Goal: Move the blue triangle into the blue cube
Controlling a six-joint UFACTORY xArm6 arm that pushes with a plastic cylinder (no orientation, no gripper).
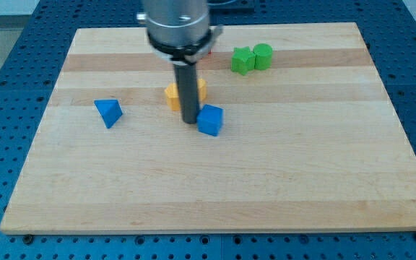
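The blue triangle [108, 112] lies on the wooden board at the view's left. The blue cube [210, 120] sits near the board's middle, well to the right of the triangle. My tip [190, 120] is down on the board right beside the cube's left side, touching or nearly touching it. The rod stands between the cube and the triangle, far from the triangle.
Yellow blocks [173, 94] sit just behind the rod, partly hidden by it. A green star-like block [242, 60] and a green round block [263, 55] stand at the view's top right. A bit of red [209, 50] shows behind the arm. The wooden board [266, 188] rests on a blue pegboard.
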